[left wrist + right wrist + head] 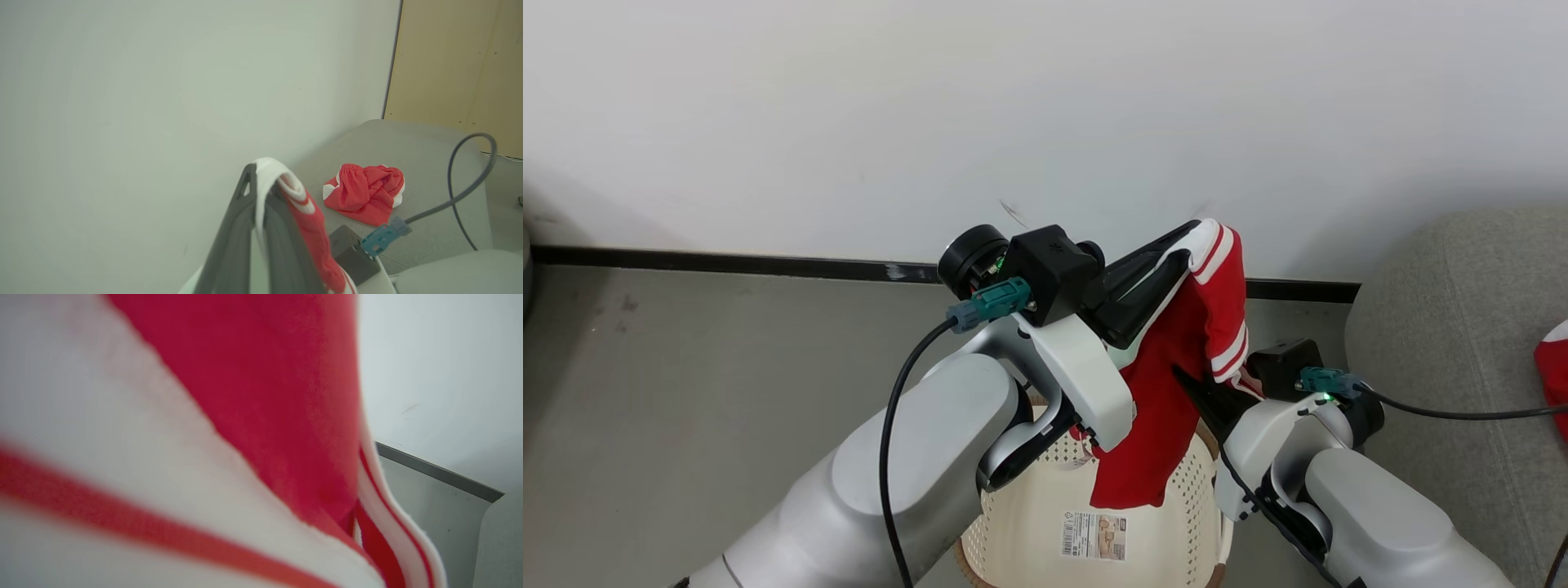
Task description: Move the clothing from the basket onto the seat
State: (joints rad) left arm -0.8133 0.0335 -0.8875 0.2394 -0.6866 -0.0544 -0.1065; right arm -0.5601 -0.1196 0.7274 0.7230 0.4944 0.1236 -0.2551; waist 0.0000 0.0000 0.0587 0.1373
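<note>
Head view: a red garment (1201,327) with white striped cuffs hangs over the cream perforated basket (1021,506), pinched at its top by the upraised left gripper (1180,245). The right gripper (1188,384) reaches into its lower folds, and whether it grips cannot be told. Left wrist view: white cloth is clamped between the dark fingers (239,228), and a second red garment (363,196) lies crumpled on the grey seat (416,139). Right wrist view: blurred red-and-white fabric hangs close before the camera

One fingertip of the right gripper (1207,402) is hidden in the hanging garment (1168,408), which is blurred in the right wrist view. The basket (1029,506) and second garment (1553,380) are cut off by the head view's edges.
</note>
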